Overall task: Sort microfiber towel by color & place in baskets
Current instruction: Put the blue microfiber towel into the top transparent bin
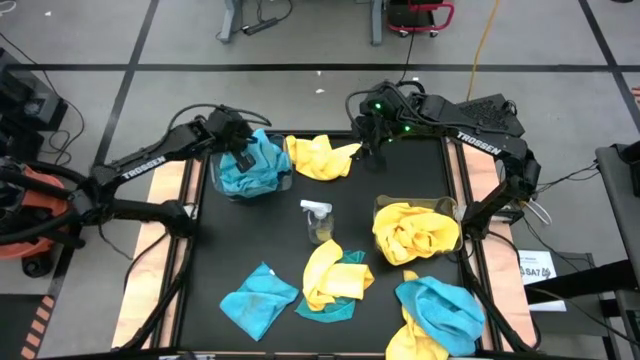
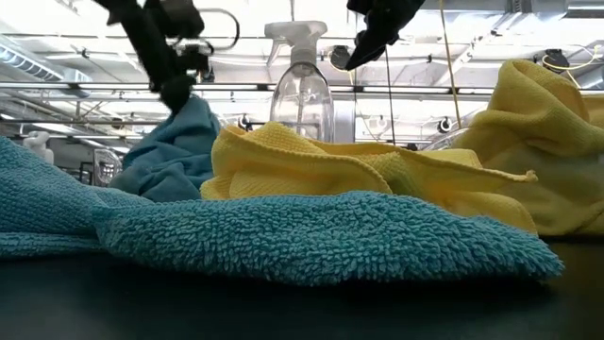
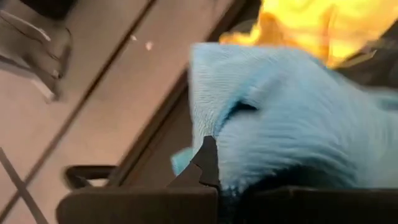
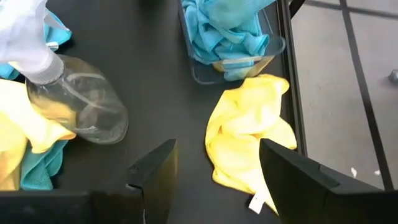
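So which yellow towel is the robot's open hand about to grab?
Find the clear basket stuffed with blue towels at the far left of the black table. Right beside it lies a loose yellow towel, with the open right gripper next to it. Unlike the other yellow towels, it sits alone on the mat, not in a basket or touching blue cloth.

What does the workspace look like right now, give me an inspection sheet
Surface: black table, towels scattered.
Job's things: left basket holds blue towels; right basket holds yellow towels; a loose yellow towel at the far edge; mixed loose towels near the front.
Clutter: clear spray bottle, mid-table.
Grippers: left gripper shut on a blue towel over the left basket; right gripper open, empty, beside the far yellow towel.
Cables: yellow cord on floor.
Surroundings: orange vacuum at left, red cart beyond the far edge.
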Robot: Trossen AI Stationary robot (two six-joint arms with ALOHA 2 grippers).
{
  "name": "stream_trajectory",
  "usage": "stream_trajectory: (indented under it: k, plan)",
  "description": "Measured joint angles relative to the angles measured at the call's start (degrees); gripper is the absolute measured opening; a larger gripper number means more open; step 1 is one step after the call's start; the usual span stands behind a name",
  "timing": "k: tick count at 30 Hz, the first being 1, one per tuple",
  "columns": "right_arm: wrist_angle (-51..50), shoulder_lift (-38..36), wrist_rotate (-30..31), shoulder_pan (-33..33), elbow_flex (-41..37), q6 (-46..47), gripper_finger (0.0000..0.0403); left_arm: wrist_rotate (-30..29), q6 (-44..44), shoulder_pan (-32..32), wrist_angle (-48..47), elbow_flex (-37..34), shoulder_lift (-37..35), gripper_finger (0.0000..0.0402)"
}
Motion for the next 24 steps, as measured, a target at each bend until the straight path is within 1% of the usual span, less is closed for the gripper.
stream_trajectory:
  k: [6, 11, 18, 24]
  plan:
    - [-1.05, -0.02, 0.04, -0.04, -0.02, 0.37, 0.0219, 4.52, -0.07, 2.04, 3.69, -6.53, 5.25, 0.0004]
    - [-0.96, -0.02, 0.0, -0.04, -0.02, 0.26, 0.0219, 4.86, -0.22, 2.04, 8.3, -9.83, 11.33, 0.0005]
    - [-1.09, -0.02, -0.03, -0.04, -0.02, 0.63, 0.0219, 5.9, 0.02, 2.04, 12.41, -10.37, 18.67, 0.0005]
    - [-1.41, 0.03, -0.09, -0.04, -0.02, 0.65, 0.0219, 6.45, 0.04, 2.04, 12.61, -10.37, 20.22, 0.0006]
